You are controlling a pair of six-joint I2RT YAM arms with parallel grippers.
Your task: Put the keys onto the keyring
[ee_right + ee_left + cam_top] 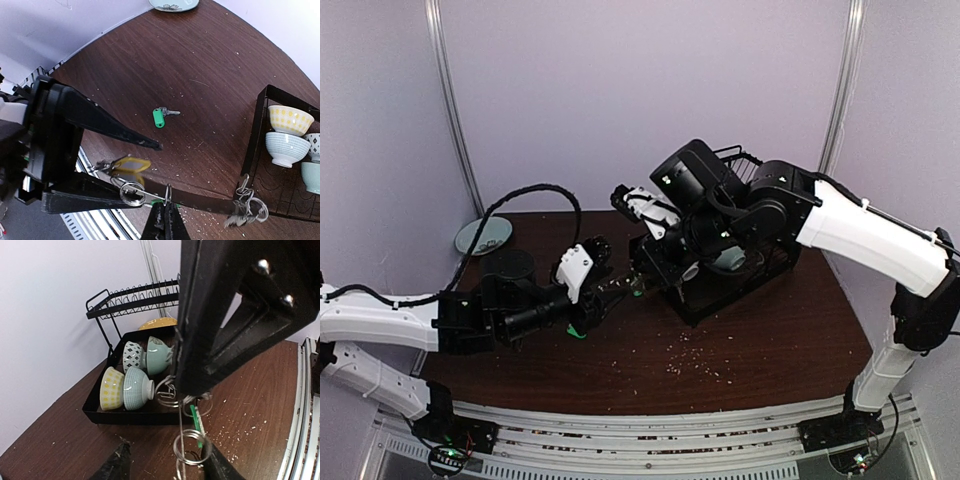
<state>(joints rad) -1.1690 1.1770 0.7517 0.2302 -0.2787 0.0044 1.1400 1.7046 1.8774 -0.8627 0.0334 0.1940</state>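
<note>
Pinching the keyring between fingers pressed fully together, the right gripper holds the thin wire so that it runs out sideways from its tips, straight into the gap of the left gripper. That gripper stands spread. A small split ring carrying a yellow-tagged key sits between its two fingers, just off the right gripper's tips.

The wire's long axis therefore points from one gripper into the mouth of the other, and the left arm is the nearer to the yellow key. The next move, I judge, turns on keeping ring and wire in line.

A bunch of keys hangs on the right gripper's other side, near the dish rack. One green-tagged key lies loose on the counter, beyond the left gripper's upper finger and apart from both grippers.

The left wrist view shows the split ring face-on, close against one fingertip, though whether they touch is hard to tell. It hides the yellow tag. Only the right wrist view shows that tag and the loose green key together.
</note>
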